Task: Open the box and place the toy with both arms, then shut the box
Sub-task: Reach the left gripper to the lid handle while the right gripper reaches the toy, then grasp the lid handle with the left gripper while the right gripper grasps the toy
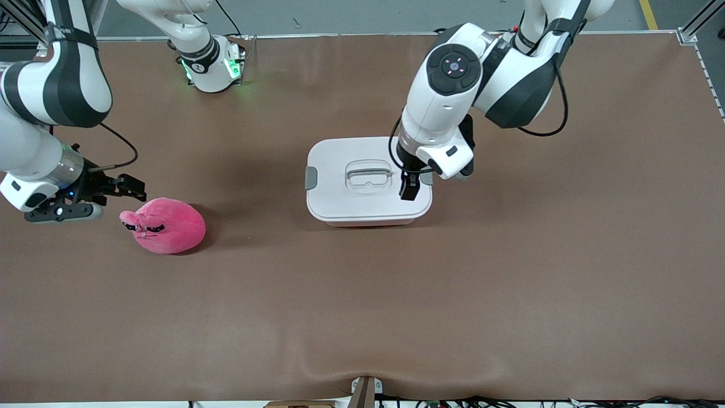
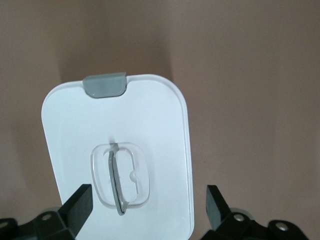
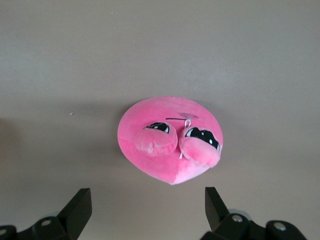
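Left gripper [image 1: 409, 191] spread over closed box [image 1: 340, 198], near its handle; could slip off. Right gripper [image 1: 131, 188] spread beside toy [image 1: 164, 225]; may nudge it away.

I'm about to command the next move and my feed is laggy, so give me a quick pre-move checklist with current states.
1. White lid seated on the translucent pink plastic box: ok, closed.
2. Grey side latch toward the right arm's end: looks down; cannot tell if locked.
3. Left tool open, over the lid, near its handle: ok.
4. Right tool open, beside the bright pink egg-shaped plush toy, not touching: ok.
5. Toy in box: not ok, it lies on the brown table.
6. Recessed lid handle free: ok.
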`<state>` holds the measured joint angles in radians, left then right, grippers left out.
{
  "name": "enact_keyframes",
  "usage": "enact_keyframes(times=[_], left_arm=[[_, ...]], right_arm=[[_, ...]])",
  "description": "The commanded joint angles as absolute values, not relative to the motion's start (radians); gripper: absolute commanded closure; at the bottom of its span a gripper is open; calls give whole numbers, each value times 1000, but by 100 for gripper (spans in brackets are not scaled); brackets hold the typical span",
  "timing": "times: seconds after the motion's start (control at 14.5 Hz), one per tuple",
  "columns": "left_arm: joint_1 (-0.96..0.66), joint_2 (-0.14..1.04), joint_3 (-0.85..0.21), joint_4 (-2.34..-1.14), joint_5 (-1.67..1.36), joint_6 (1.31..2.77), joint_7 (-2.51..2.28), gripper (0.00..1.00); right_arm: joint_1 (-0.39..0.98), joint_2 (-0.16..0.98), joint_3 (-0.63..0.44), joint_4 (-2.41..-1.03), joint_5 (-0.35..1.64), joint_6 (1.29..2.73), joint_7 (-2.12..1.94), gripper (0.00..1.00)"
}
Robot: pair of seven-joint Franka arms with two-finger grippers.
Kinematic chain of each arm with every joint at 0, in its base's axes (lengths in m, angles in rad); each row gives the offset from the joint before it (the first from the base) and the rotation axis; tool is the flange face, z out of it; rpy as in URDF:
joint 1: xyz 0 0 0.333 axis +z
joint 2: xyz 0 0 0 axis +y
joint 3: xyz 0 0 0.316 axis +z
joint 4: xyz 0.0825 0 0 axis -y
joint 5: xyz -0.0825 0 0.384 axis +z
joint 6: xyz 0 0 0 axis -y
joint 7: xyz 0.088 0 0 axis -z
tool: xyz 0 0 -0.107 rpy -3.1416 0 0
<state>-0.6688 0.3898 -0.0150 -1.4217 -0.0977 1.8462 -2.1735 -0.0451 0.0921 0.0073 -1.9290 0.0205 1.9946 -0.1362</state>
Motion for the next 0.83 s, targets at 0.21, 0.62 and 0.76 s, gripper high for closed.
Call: enact_keyframes(times=[0.21, 0.62, 0.76], left_arm=[[-759, 472, -3, -1410, -106, 1891, -2322, 0], [-776, 518, -5, -1419, -104, 1905, -2316, 0], [-787, 537, -5, -1422, -106, 1937, -2321, 0]], right_arm=[[-43, 201, 11, -1862, -32, 2057, -149, 0], [-29, 242, 11, -1873, -32, 2088, -147, 0], [-29, 253, 11, -1882, -32, 2101, -147, 0]])
